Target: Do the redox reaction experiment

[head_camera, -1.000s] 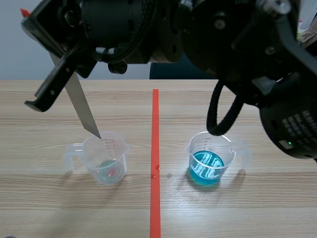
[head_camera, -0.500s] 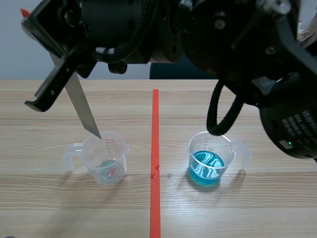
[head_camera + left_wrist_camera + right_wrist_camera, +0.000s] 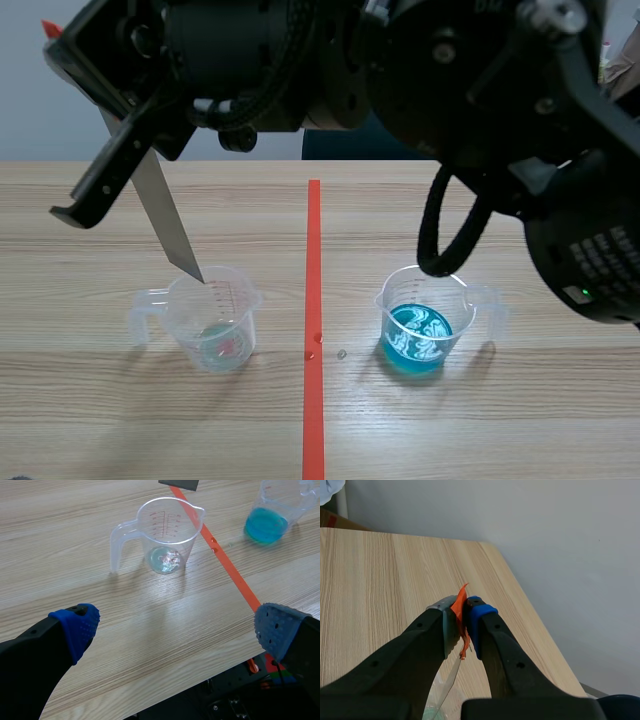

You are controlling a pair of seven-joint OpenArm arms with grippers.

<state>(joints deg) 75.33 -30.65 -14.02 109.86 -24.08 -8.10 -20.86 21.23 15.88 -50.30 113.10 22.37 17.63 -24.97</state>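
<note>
Metal strip (image 3: pixel 168 220) hangs slanted over the left part of the tabletop (image 3: pixel 100 420) in the scene view. Its pointed lower end is just at the rim of the clear cup (image 3: pixel 215 320); whether it touches the rim I cannot tell. This cup has only a little pale liquid at its bottom. The blue cup (image 3: pixel 420 325) stands well apart, on the other side of the red tape line (image 3: pixel 314 250), and some small drops (image 3: pixel 342 353) lie near that line.

In the left wrist view, the left end effector (image 3: pixel 175 627) is wide open and holds nothing. It hangs above the near part of the tabletop. The clear cup is ahead of it, with its handle on the side away from the blue cup.

In the right wrist view, the right end effector (image 3: pixel 462 611) is closed tight on the upper end of the strip, where an orange tag (image 3: pixel 459 602) sticks out between the pads. The strip runs down under the fingers toward the cup.

I judge that the step in hand is dipping the strip into the blue cup. To do it well, first bring the tip over the middle of the mouth, then lower it slowly along the strip's own slant. The cup looks light, so a push on its rim may tip it. The grip should be firm, because a thin strip can swivel between the pads.
</note>
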